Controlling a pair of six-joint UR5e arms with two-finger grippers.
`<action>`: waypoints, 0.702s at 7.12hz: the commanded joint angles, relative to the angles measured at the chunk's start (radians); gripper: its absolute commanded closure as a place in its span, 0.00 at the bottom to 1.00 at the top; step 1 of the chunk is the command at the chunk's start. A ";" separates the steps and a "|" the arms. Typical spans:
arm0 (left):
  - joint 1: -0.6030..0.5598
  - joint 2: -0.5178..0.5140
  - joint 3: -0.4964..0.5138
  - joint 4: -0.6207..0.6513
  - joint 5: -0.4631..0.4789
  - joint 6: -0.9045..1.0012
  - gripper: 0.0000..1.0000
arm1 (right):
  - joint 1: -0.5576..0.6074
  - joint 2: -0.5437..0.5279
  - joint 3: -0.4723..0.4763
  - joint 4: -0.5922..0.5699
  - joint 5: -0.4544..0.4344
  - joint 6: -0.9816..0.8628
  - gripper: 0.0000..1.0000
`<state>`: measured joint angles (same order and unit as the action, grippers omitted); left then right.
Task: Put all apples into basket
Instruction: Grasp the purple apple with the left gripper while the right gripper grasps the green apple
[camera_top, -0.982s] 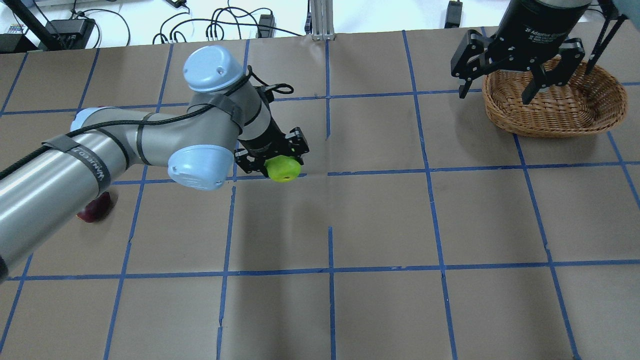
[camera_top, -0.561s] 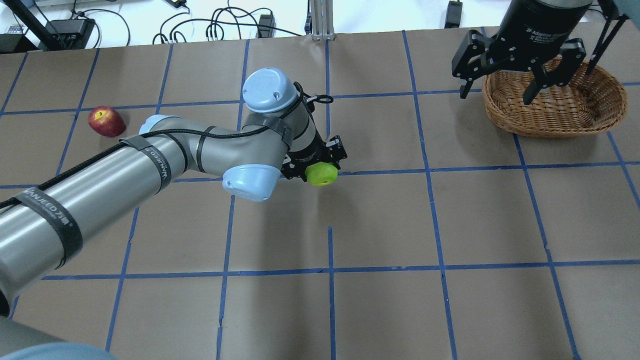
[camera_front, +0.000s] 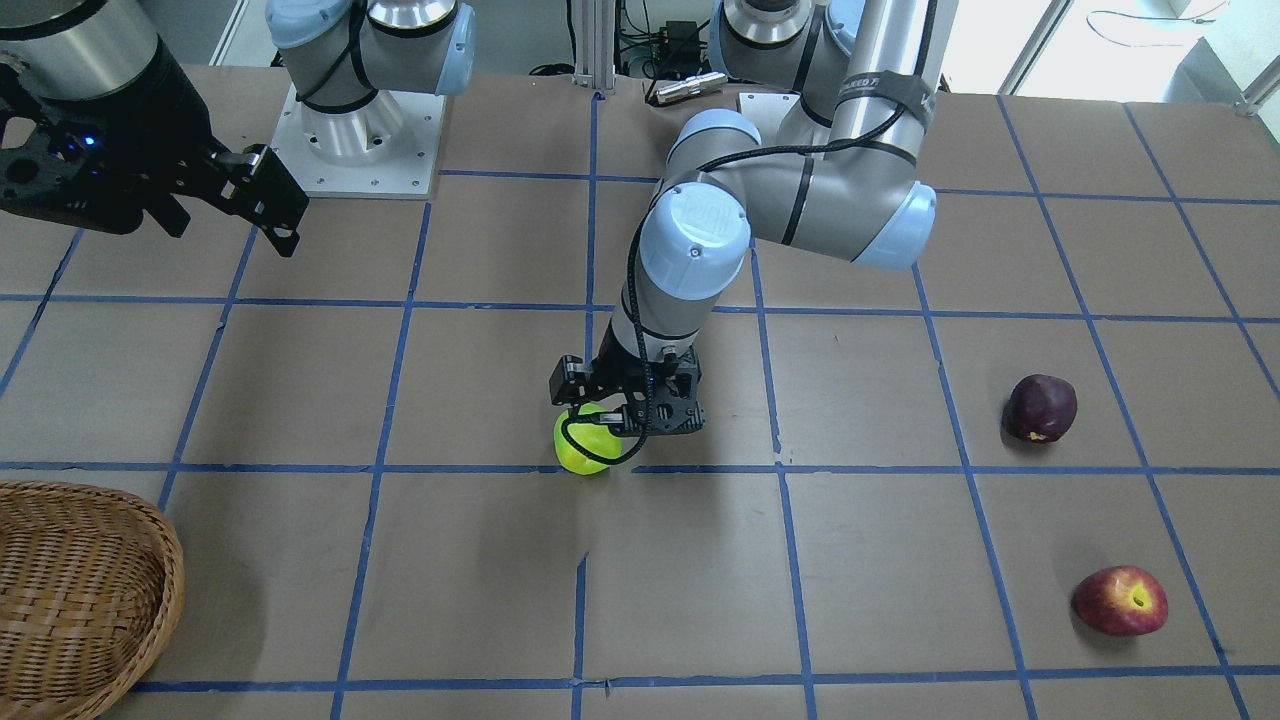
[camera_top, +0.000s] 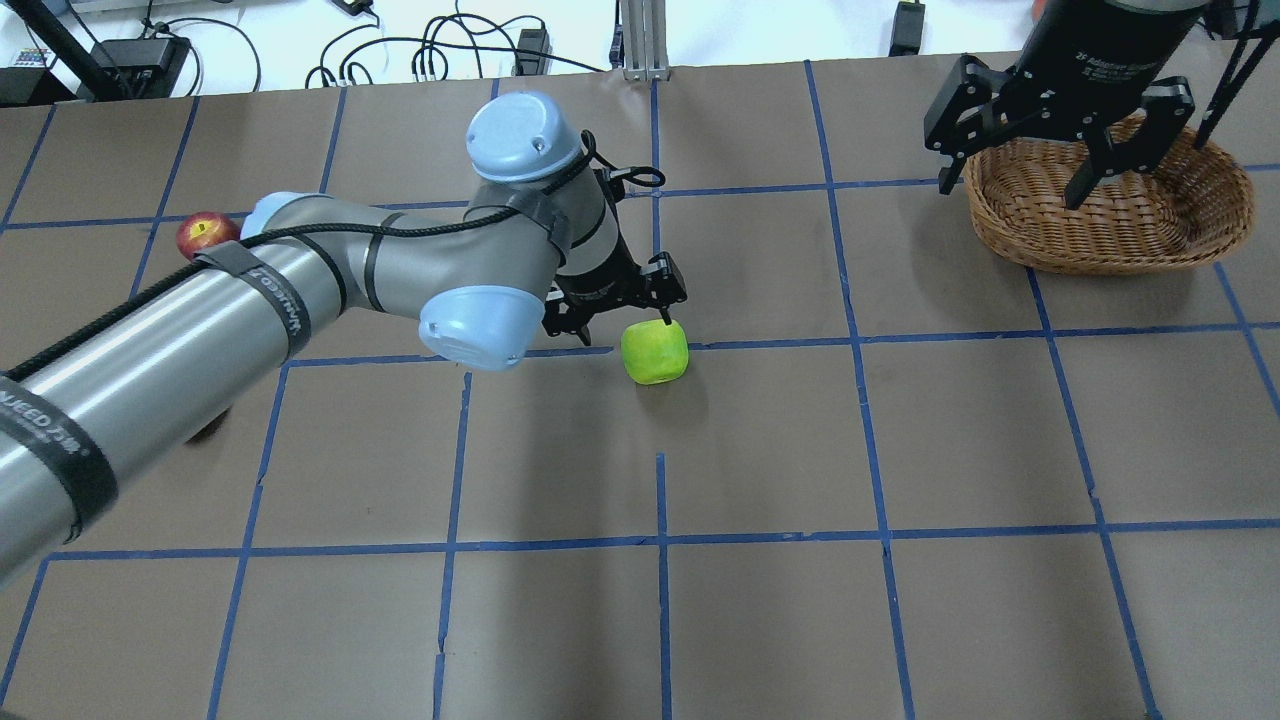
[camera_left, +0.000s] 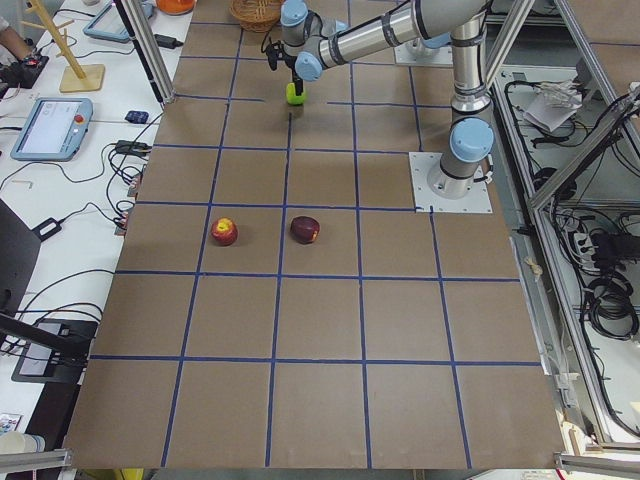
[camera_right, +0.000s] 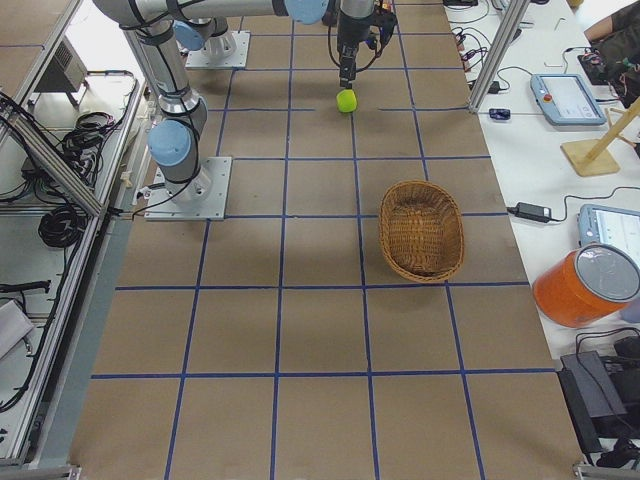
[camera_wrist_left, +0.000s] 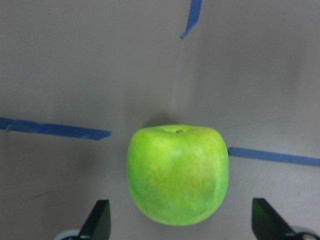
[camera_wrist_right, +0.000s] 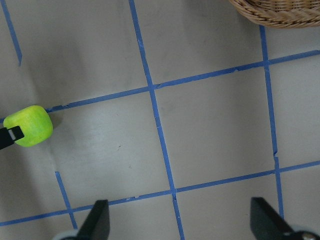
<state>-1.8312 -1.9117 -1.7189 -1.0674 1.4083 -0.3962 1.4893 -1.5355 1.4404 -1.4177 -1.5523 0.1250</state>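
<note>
The lime green apple (camera_top: 654, 352) rests on the brown table near its middle, on a blue tape line. My left gripper (camera_top: 622, 322) is open just behind and above it; in the left wrist view the apple (camera_wrist_left: 177, 175) sits between the spread fingertips (camera_wrist_left: 97, 222), which stand clear of it. The red apple (camera_front: 1120, 600) and the dark maroon apple (camera_front: 1040, 407) lie apart on the table on my left side. The wicker basket (camera_top: 1110, 215) stands at the far right and holds no apples. My right gripper (camera_top: 1012, 195) hangs open and empty high above the table beside the basket.
The table (camera_top: 760, 450) is brown paper with a blue tape grid. In the overhead view my left arm (camera_top: 250, 300) crosses the left half and hides the maroon apple. Cables and power bricks (camera_top: 140, 55) lie beyond the far edge.
My left arm carried the green apple to the right, then opened; the apple now lies on the table beside the open fingers. The right gripper shifted slightly right.
</note>
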 joint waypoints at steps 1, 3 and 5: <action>0.149 0.118 0.051 -0.225 0.154 0.225 0.00 | 0.006 0.015 -0.002 -0.009 0.014 0.013 0.00; 0.368 0.138 -0.009 -0.236 0.187 0.559 0.00 | 0.099 0.099 -0.003 -0.114 0.087 0.022 0.00; 0.568 0.157 -0.095 -0.205 0.272 0.948 0.00 | 0.230 0.222 -0.003 -0.234 0.089 0.079 0.00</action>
<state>-1.3894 -1.7648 -1.7658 -1.2897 1.6286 0.3144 1.6360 -1.3915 1.4381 -1.5807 -1.4703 0.1700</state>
